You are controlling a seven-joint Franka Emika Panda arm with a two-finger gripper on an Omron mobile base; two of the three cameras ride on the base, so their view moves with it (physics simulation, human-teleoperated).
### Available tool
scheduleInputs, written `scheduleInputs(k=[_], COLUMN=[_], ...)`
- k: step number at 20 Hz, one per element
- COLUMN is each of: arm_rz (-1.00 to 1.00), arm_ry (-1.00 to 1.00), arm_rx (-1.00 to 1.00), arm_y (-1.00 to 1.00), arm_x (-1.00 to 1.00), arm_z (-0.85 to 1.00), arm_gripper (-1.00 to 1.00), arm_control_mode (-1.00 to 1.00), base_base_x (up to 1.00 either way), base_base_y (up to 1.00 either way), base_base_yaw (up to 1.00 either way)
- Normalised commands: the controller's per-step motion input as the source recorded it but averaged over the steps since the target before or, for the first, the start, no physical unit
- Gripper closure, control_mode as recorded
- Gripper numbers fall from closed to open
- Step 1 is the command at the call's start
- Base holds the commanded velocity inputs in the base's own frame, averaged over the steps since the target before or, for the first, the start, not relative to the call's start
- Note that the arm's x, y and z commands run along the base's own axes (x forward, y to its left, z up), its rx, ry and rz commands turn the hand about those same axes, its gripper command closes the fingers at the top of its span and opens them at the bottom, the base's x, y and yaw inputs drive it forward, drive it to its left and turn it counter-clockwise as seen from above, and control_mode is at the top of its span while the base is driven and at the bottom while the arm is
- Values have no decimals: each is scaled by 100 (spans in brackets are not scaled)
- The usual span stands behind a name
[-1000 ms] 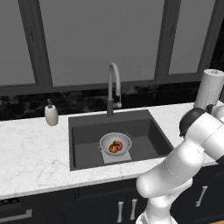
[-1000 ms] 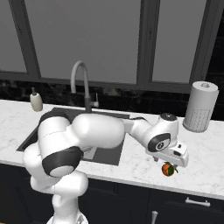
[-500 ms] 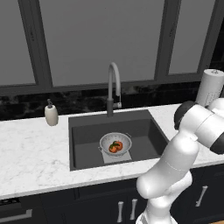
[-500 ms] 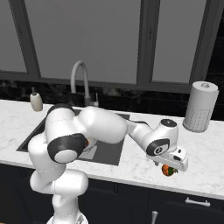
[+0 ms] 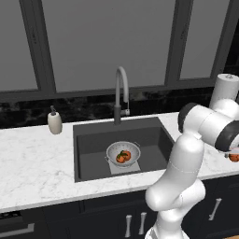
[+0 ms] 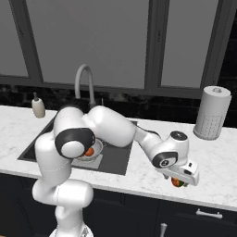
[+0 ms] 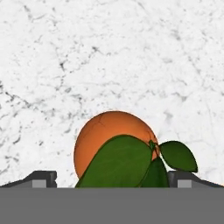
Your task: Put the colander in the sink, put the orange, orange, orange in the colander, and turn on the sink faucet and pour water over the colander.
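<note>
The silver colander (image 5: 123, 153) sits on the floor of the dark sink (image 5: 93, 140) with two oranges (image 5: 123, 157) inside it. A third orange (image 7: 114, 142), with green leaves, lies on the white marble counter to the right of the sink, also visible as the orange (image 6: 177, 182) and the orange (image 5: 234, 158). My gripper (image 7: 111, 178) is open directly over it, one fingertip (image 7: 41, 177) on each side and no contact visible. In the right base view the gripper (image 6: 179, 181) is low at that fruit. The grey gooseneck faucet (image 5: 121, 88) stands behind the basin.
A paper towel roll (image 6: 212, 112) stands at the back right of the counter. A beige soap dispenser (image 5: 54, 122) sits left of the sink. The counter's front edge runs close to the orange. My arm arches across the sink's right side.
The arm has folded further right and the hand has sunk a little closer onto the orange on the counter. The jaws stay wide and the colander and its fruit have not moved.
</note>
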Motion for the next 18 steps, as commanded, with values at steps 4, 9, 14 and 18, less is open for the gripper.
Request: scheduleInputs(k=[4, 9, 14, 18], arm_rz=[0, 0, 0, 1], arm_ry=[0, 0, -1, 0], arm_rx=[0, 0, 0, 0], arm_y=[-1, 0, 0, 27], arm_x=[3, 4, 0, 0], arm_z=[-17, -6, 2, 14], arm_gripper=[-100, 100, 100, 100], arm_control_mode=[-100, -100, -100, -100], base_base_x=[0, 0, 0, 0], base_base_y=[0, 0, 0, 0], base_base_yaw=[0, 0, 0, 0])
